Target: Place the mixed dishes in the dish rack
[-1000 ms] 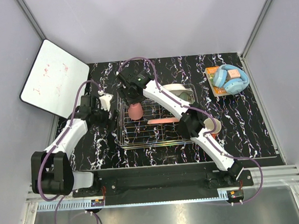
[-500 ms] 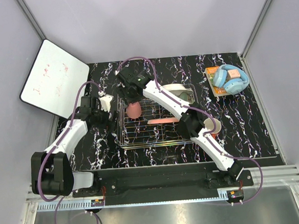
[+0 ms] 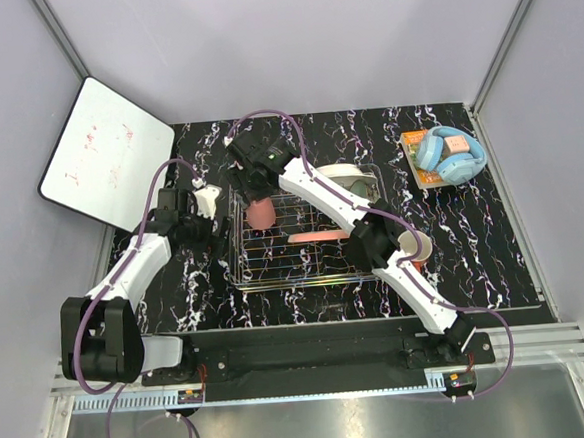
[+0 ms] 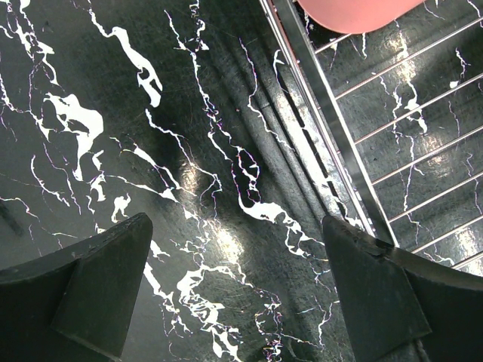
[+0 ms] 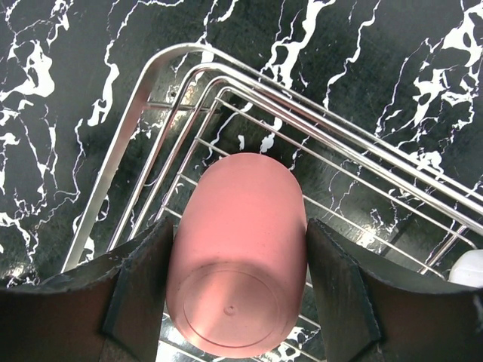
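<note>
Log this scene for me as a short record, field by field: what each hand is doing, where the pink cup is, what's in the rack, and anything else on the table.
right hand: closed on the small pink cup, cup base towards the wrist camera
cup position: over the far-left corner of the dish rack; contact with the wires cannot be told
left hand: open, empty, above the table just left of the rack
in rack: pink plate, seen edge-on from above
elsewhere: light-blue headphones, far right of the table

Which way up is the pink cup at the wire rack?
Upside down, tilted: the small pink cup shows its closed base to the wrist camera, mouth hidden toward the dish rack.
</note>
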Available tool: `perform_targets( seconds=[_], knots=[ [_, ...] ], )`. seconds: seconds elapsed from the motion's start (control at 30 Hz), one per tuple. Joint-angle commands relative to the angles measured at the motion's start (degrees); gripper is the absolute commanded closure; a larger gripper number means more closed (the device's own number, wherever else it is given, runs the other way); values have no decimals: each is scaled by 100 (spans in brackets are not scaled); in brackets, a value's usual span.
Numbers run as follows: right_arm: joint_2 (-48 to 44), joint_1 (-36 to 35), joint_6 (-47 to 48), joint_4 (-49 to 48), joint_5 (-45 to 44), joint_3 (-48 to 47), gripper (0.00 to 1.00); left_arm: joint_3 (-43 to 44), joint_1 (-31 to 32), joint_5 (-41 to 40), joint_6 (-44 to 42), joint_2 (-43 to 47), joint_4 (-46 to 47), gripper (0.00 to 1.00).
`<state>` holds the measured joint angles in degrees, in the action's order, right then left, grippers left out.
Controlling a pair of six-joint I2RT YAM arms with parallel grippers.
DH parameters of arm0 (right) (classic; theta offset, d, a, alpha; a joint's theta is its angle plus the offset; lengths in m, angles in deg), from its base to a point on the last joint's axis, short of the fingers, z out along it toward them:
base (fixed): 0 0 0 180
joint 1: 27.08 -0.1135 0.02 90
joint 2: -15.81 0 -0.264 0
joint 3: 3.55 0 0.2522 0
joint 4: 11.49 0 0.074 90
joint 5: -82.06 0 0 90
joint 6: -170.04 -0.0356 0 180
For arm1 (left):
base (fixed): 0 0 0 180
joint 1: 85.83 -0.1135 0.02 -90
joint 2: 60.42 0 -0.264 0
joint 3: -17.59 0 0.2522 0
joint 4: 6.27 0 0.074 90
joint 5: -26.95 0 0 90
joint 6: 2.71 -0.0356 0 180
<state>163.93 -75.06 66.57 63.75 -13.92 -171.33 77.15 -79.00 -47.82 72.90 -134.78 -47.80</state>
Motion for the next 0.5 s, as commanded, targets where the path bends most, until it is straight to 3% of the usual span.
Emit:
perform_targets(
  seconds=[0.0,0.1,0.23,0.47],
  knots=[
    [-72,-18,73,-188,-123,108,65,34,126,253,-64,-60,-1,1],
    [-221,-26,108,-197,-140,266,55,69,126,209,-81,-69,0,1],
    [-493,-27,161,-215,-211,442,1,192,126,113,-108,-122,8,1],
    [-871,-27,214,-206,-413,679,0,403,126,77,-73,-122,-44,1]
  ],
)
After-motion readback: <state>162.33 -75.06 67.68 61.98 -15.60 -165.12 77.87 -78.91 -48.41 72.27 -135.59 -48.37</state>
